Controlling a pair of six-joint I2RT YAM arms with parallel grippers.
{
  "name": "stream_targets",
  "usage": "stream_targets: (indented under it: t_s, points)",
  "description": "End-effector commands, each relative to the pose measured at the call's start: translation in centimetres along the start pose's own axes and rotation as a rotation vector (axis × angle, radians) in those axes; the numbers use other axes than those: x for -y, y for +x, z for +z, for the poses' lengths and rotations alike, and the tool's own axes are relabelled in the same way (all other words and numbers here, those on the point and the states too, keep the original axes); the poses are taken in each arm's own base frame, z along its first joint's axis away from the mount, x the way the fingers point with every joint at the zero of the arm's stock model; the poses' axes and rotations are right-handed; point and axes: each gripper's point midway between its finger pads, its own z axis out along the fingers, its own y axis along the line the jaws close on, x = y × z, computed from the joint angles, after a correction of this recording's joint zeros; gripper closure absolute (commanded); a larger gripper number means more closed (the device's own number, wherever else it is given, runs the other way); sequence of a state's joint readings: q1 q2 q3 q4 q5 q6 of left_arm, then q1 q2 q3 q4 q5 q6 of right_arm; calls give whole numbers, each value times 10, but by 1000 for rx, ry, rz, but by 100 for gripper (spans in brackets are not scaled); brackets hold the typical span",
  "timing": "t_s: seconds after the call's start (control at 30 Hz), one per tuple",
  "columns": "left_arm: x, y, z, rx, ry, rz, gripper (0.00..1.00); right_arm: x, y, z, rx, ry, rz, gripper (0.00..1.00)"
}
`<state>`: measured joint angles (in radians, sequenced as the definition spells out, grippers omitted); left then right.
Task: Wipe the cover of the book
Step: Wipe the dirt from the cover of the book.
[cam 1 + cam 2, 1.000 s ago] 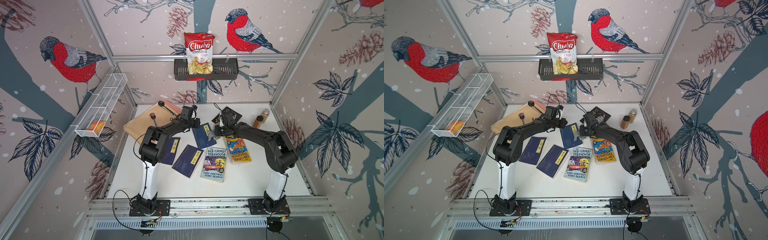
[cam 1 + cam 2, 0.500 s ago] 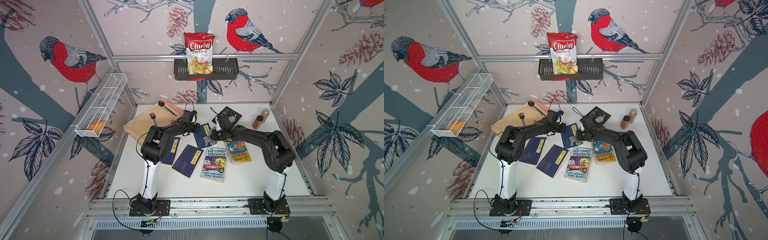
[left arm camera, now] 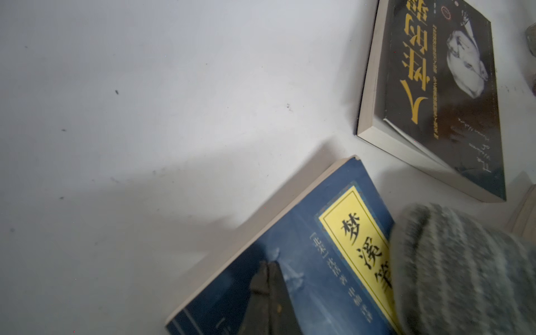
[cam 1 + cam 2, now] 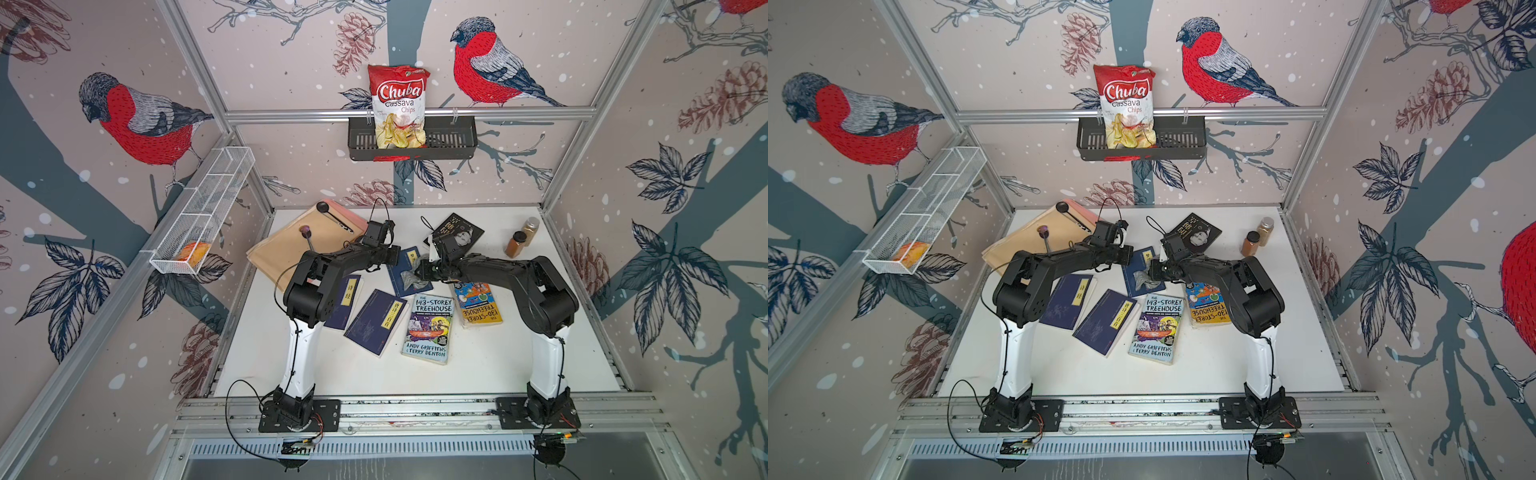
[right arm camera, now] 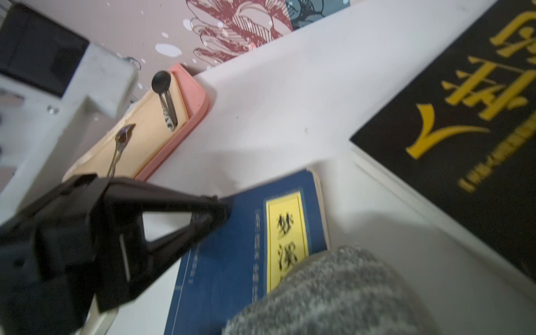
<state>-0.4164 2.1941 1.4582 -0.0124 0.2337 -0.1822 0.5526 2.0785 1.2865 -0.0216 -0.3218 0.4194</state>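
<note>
White tabletop point(image 4: 478, 365): I see the blue book point(image 4: 398, 276) lying flat between my arms. My left gripper point(image 5: 224, 209) is closed, its tip on the cover. My right gripper point(image 4: 420, 272) is clamped on the grey cloth point(image 4: 411, 282), which rests on the cover.

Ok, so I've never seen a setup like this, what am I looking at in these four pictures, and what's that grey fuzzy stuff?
Those are two robot arms bolted to a white table, each ending in a two-fingered gripper. Two pictures look down on the whole booth; the two close-ups come from cameras on the arms' wrists. On the table lie several books, a tan board and two spice jars. The grey stuff is a cloth: the right gripper holds it against a blue book, while the left gripper, shut, rests its tips on that cover, seemingly steadying it for wiping.
</note>
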Motion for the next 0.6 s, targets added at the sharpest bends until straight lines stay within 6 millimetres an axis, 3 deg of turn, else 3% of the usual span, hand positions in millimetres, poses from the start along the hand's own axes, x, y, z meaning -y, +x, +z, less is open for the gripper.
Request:
stream_targets:
  t_s: [0.0, 0.13, 0.23, 0.57]
  points:
    - [-11, 42, 6, -147, -41, -9, 100, 34, 13, 17, -87, 107, 73, 82]
    - [-11, 44, 7, -153, -42, -7, 100, 41, -3, 36, -89, 117, 92, 83]
    - [-12, 44, 8, -157, -46, -13, 100, 43, 2, 34, -104, 141, 84, 83]
    - [-15, 52, 11, -181, -53, -34, 100, 63, 88, -44, -159, 287, 59, 81]
